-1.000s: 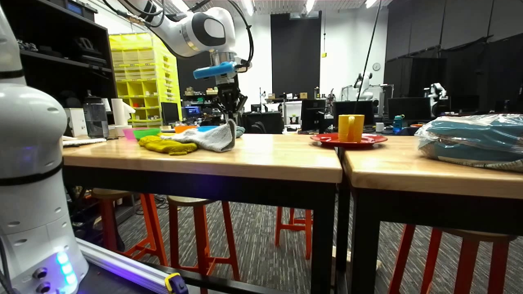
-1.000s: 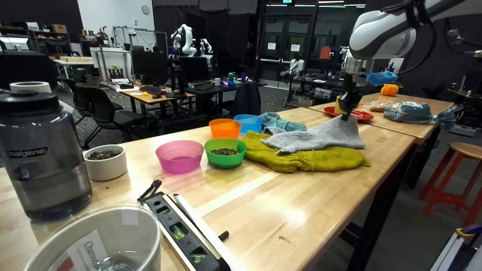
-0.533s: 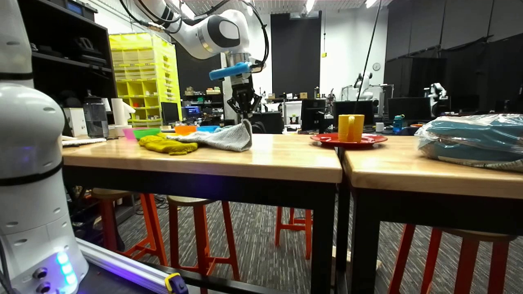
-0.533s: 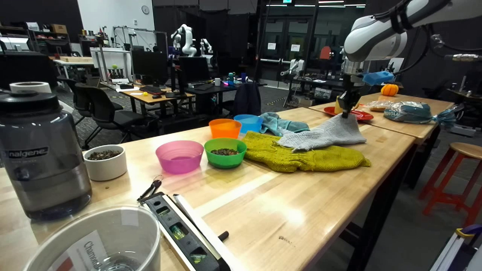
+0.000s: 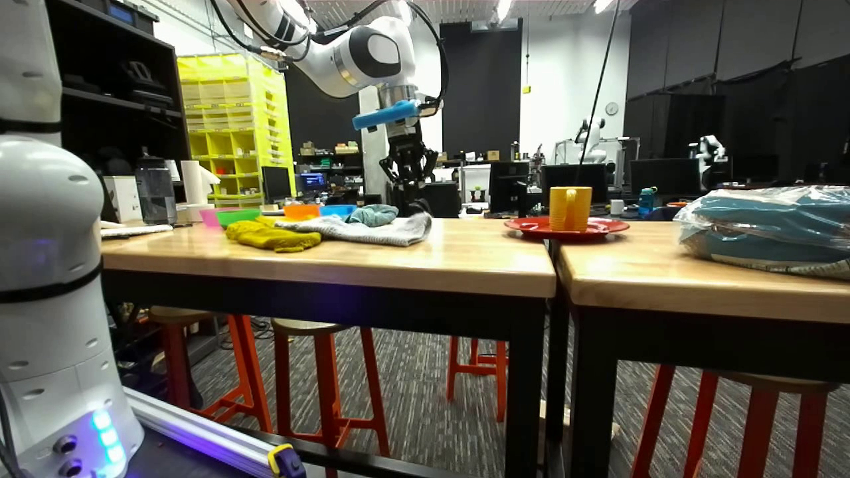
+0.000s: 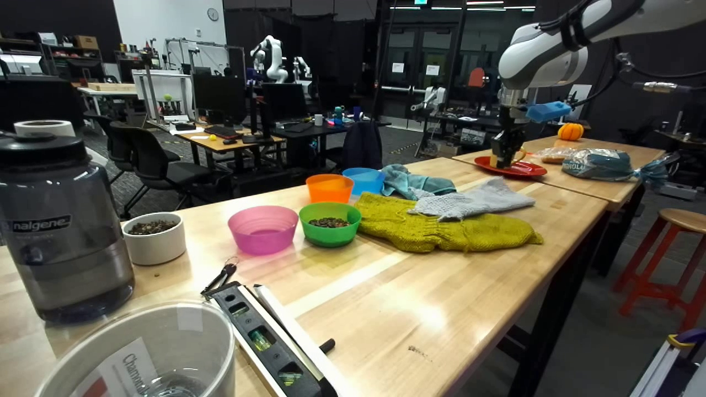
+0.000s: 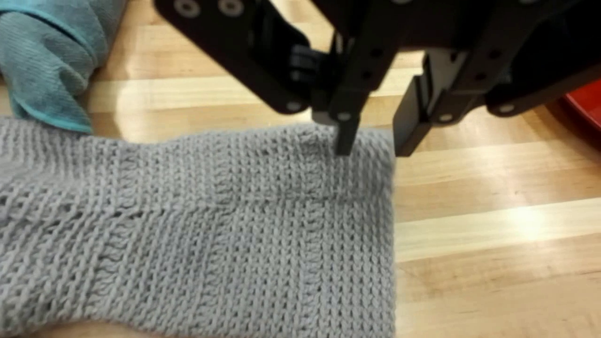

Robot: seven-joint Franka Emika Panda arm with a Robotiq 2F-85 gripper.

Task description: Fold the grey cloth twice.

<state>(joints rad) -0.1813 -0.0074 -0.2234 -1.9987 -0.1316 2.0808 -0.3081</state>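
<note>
The grey knitted cloth [image 6: 474,199] lies stretched out on the table, its near end over the mustard cloth. In an exterior view its far end [image 5: 417,229] is slightly raised. In the wrist view the grey cloth [image 7: 244,234] fills the lower left, with a straight right edge. My gripper [image 7: 373,154] is open, its fingers apart with nothing visible between them. It hovers over the cloth's far-end corner. In both exterior views the gripper [image 5: 410,191] is just above that end, apart from the cloth.
The mustard cloth [image 6: 441,231] and a teal cloth [image 6: 413,182] lie beside the grey one. Green [image 6: 330,223], pink [image 6: 263,229], orange [image 6: 330,188] and blue bowls [image 6: 364,180] stand nearby. A red plate [image 5: 524,226] with a yellow mug [image 5: 569,209] stands beyond the gripper.
The gripper moved toward the red plate, dragging the grey cloth along and partly off the mustard cloth. It then let go, and the lifted end dropped toward the table.
</note>
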